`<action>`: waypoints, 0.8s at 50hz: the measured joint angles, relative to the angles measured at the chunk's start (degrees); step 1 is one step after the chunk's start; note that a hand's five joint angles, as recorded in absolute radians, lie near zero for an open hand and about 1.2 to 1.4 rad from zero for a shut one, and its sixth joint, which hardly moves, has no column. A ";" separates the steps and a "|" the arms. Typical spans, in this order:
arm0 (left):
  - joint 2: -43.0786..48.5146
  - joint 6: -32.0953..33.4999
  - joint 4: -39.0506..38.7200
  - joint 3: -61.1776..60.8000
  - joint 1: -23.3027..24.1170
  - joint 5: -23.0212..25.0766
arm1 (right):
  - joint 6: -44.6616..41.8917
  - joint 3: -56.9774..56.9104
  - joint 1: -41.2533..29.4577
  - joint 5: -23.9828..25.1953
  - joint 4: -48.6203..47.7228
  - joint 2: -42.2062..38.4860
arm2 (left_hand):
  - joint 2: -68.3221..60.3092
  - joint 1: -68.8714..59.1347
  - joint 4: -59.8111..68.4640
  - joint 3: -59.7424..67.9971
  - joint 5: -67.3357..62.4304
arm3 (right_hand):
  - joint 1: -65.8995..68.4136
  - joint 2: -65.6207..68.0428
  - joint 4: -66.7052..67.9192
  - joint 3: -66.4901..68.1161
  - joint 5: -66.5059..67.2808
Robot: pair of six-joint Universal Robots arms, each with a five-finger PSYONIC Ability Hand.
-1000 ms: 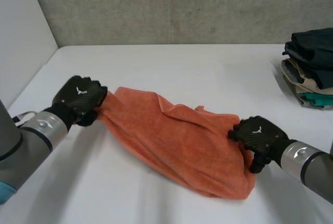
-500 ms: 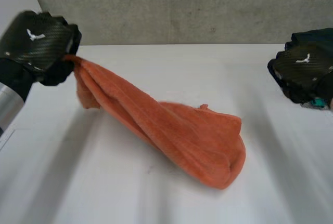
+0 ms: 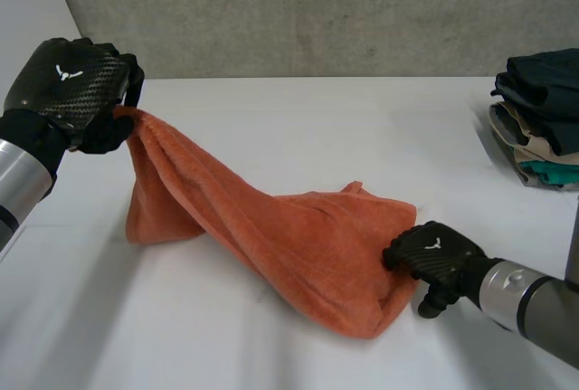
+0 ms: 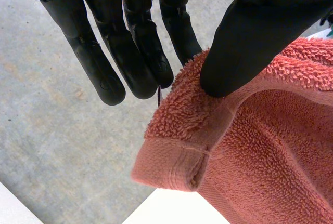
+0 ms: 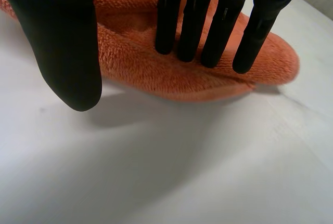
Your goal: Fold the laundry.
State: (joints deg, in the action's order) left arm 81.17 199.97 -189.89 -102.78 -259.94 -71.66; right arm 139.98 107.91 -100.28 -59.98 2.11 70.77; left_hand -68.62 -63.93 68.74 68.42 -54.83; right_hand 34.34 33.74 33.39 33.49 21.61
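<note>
Over at the table's left edge, the left hand (image 3: 71,90) is seen raised above the surface. A hemmed corner of the orange towel (image 3: 298,241) is pinched between its thumb and fingers (image 4: 135,63), the thumb pressed into the terry loops just by the hem. From that grip the towel is drawn up in a slack, rumpled band. It slopes down across the middle of the table (image 3: 317,118) to a bunched heap toward the near edge. At the heap's right end the right hand (image 3: 438,259) is set low. Its fingers (image 5: 190,31) are laid nearly straight with their tips on the cloth, the thumb is held apart over bare table, and nothing is gripped.

The spreading-out step is judged to be in hand: no fold is made yet and the towel is far from flat. For the next move, a second corner would have to be found and pinched by the right hand, so the cloth can be stretched and laid out.

The table is white and smooth. A stack of folded clothes (image 3: 541,118) is noted by the right edge toward the far corner, well apart from the towel. A grey concrete wall (image 3: 317,10) is seen behind the far edge.
</note>
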 measured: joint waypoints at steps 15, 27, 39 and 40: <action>-0.69 -0.02 0.05 0.10 -0.36 -0.01 | 2.94 -4.14 -4.11 -0.53 -6.60 -5.23 | 0.00 0.00 0.00 0.00 0.00 | 29.15 33.91 34.89 34.49 33.66; -3.55 0.02 2.04 1.78 -0.32 -0.88 | 5.14 -15.40 3.58 -5.70 3.46 17.00 | -0.04 0.00 0.00 0.13 0.00 | 29.15 33.91 35.41 34.96 33.66; -6.34 0.19 13.57 5.01 -0.38 -1.42 | -5.96 -33.61 9.48 -7.15 28.95 22.01 | -0.08 0.00 0.00 0.14 0.00 | 29.15 33.91 35.44 34.98 33.66; -5.74 0.21 14.08 5.06 -0.35 -1.47 | -6.85 -33.91 8.68 -7.75 29.34 20.92 | -0.09 0.00 0.00 0.14 0.00 | 29.15 33.91 35.44 34.98 33.66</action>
State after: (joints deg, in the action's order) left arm 75.43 200.19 -175.81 -97.72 -260.29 -73.13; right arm 133.13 73.99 -91.61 -67.73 31.45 91.69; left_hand -68.70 -63.93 68.74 68.56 -54.83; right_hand 63.48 67.65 68.83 68.47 55.27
